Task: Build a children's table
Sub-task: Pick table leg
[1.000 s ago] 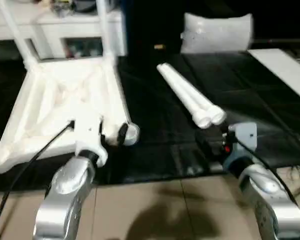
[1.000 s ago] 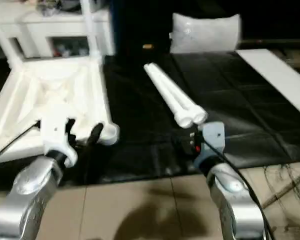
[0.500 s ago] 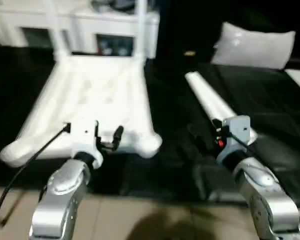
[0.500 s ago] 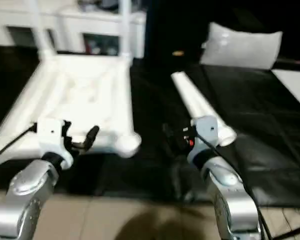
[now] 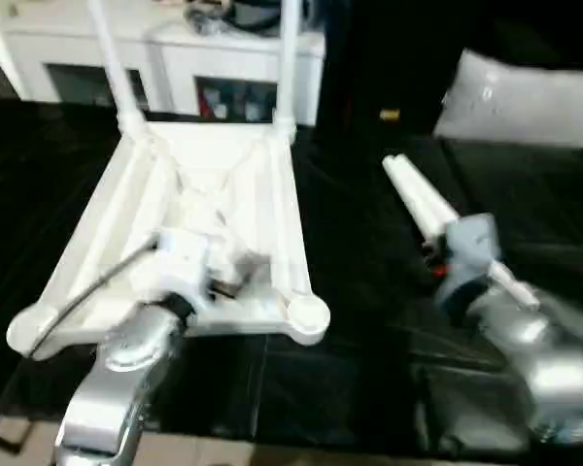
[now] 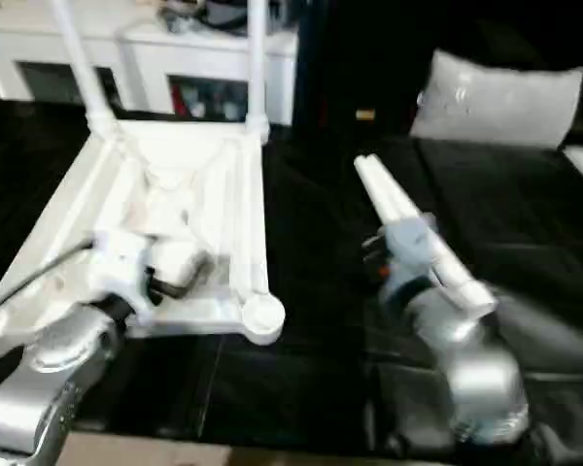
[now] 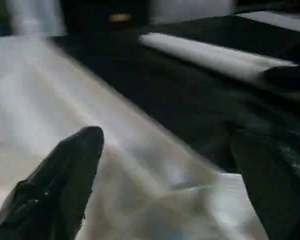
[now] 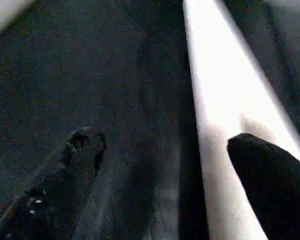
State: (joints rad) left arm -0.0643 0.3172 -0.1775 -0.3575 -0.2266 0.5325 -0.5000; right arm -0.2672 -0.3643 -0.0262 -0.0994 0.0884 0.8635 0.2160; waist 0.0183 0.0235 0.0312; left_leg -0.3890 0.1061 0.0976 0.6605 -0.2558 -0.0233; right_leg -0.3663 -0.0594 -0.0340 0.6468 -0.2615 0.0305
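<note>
I saw both grippers spread apart, holding nothing: left gripper (image 7: 165,170) over the ribbed white plastic table top (image 5: 189,209) lying upside down on black matting (image 5: 360,243), right gripper (image 8: 165,165) above two smooth tapered loose legs (image 5: 418,194). Farther back, two fitted legs (image 5: 112,63) stood upright. No readable writing.

Both silver forearms reach forward and down. Left gripper (image 7: 165,170) spread wide, black fingers (image 7: 65,175) well apart. Right gripper (image 8: 170,170) likewise wide open, wrist bent downward.
</note>
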